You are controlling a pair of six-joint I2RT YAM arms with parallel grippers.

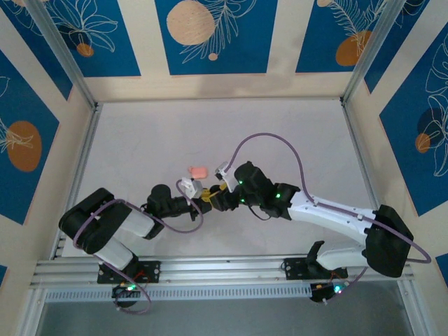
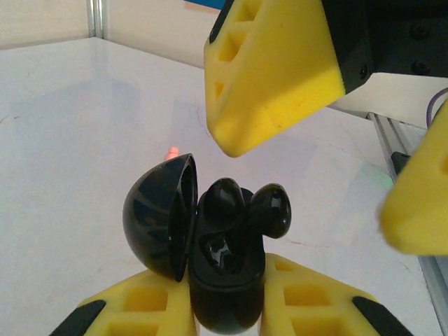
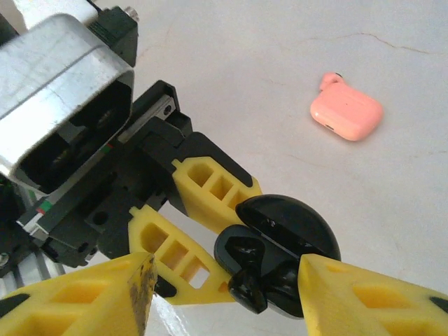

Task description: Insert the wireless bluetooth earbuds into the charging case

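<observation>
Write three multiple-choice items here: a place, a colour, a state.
1. Where is the pink case? A) on the table B) in a gripper C) on the rail
2. What colour are the earbuds in the black case? A) white B) black C) pink
3. How is the black case's lid? A) shut B) open C) taken off
Answers: A, it lies on bare table beyond the arms; B, both are black; B, it stands hinged up while the left gripper holds the case.

Overhead camera looks down from behind; both wrist cameras closely face the same black case [image 2: 218, 287].
</observation>
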